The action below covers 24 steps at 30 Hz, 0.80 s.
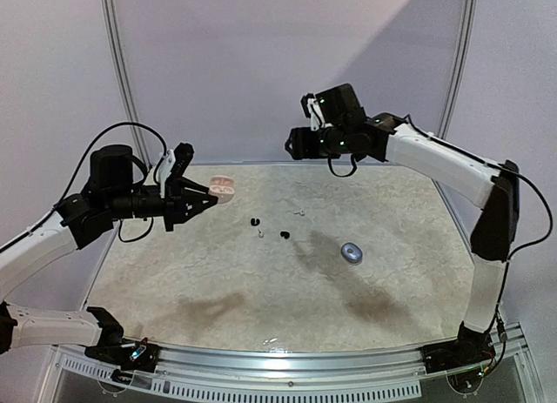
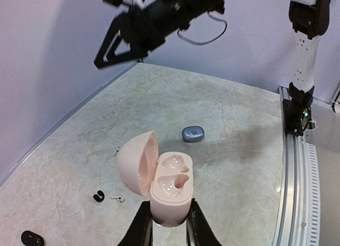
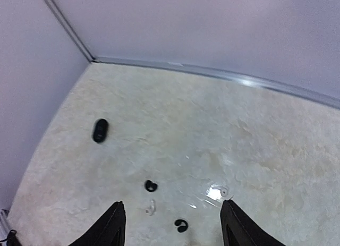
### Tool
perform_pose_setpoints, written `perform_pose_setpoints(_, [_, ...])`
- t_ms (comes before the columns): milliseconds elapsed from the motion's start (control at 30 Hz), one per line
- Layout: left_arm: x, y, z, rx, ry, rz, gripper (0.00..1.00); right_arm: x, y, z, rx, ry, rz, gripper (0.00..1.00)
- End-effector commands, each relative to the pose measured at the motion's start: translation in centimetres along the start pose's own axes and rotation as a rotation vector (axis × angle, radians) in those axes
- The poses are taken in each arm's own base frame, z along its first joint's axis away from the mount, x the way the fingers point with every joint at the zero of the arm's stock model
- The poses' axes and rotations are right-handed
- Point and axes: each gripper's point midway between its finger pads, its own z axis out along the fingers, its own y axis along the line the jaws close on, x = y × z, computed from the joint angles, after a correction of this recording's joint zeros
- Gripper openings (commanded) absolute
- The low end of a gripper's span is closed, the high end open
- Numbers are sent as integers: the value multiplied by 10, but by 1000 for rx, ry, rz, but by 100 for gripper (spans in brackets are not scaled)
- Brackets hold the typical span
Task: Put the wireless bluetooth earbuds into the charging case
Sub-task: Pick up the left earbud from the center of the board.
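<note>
My left gripper is shut on the base of an open pink charging case and holds it above the table's back left. In the left wrist view the case shows two hollow sockets with its lid swung left. Two black earbuds and two whitish earbuds lie mid-table. My right gripper is open and empty, raised high over the back of the table. In its wrist view the black buds and whitish buds lie below.
A shut blue-grey case lies right of the buds; it also shows in the left wrist view. Walls stand at the table's back and sides. A metal rail runs along the near edge.
</note>
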Motion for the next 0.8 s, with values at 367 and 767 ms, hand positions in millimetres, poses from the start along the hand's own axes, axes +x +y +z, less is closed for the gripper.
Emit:
perform_pose_setpoints(367, [12, 9, -13, -90, -33, 3, 0, 153, -114, 147, 382, 384, 192, 55])
perform_pose_setpoints(767, [17, 7, -19, -112, -58, 31, 0, 198, -144, 174, 487, 421, 300, 43])
